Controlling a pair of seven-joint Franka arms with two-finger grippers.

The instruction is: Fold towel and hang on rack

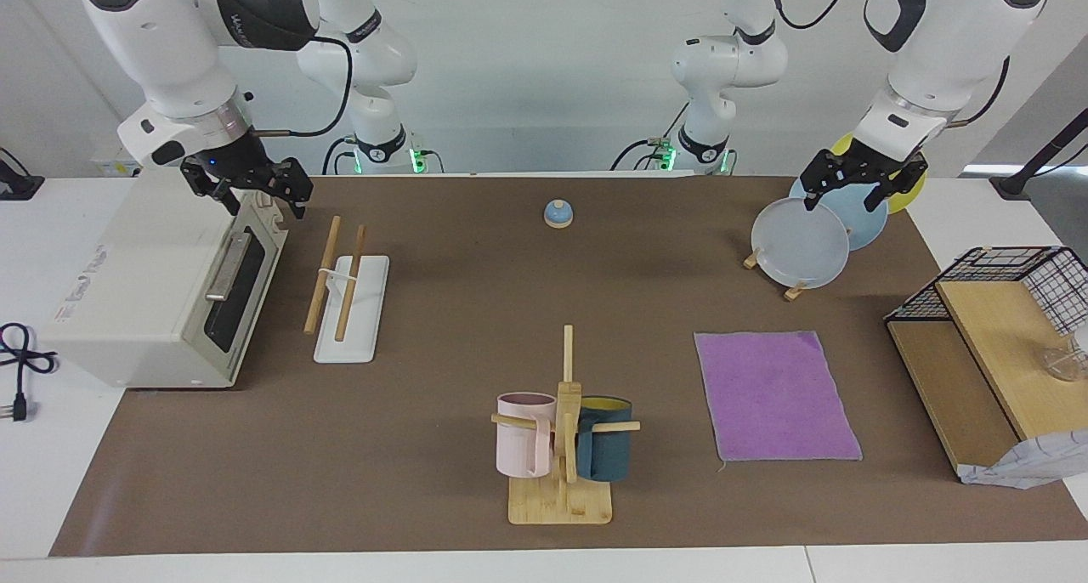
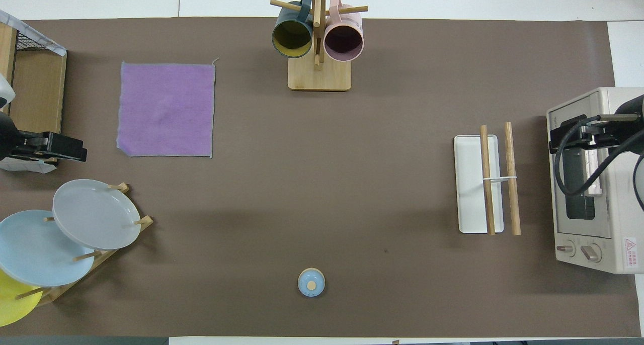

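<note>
The purple towel [image 1: 775,394] lies flat and unfolded on the brown mat toward the left arm's end, also in the overhead view [image 2: 166,109]. The rack [image 1: 361,328], two wooden rails on a white base, stands toward the right arm's end beside the toaster oven, also in the overhead view [image 2: 473,184]. My left gripper [image 1: 850,196] is open and empty in the air over the plate stand, and its tip shows in the overhead view [image 2: 55,148]. My right gripper [image 1: 259,199] is open and empty over the toaster oven's door edge, also in the overhead view [image 2: 571,134].
A bamboo mug stand [image 1: 561,498] with a pink and a dark blue mug stands farthest from the robots. A plate stand with plates [image 1: 803,243], a toaster oven [image 1: 144,285], a small blue bell [image 1: 558,214] and a wooden shelf with a wire basket [image 1: 986,345] ring the mat.
</note>
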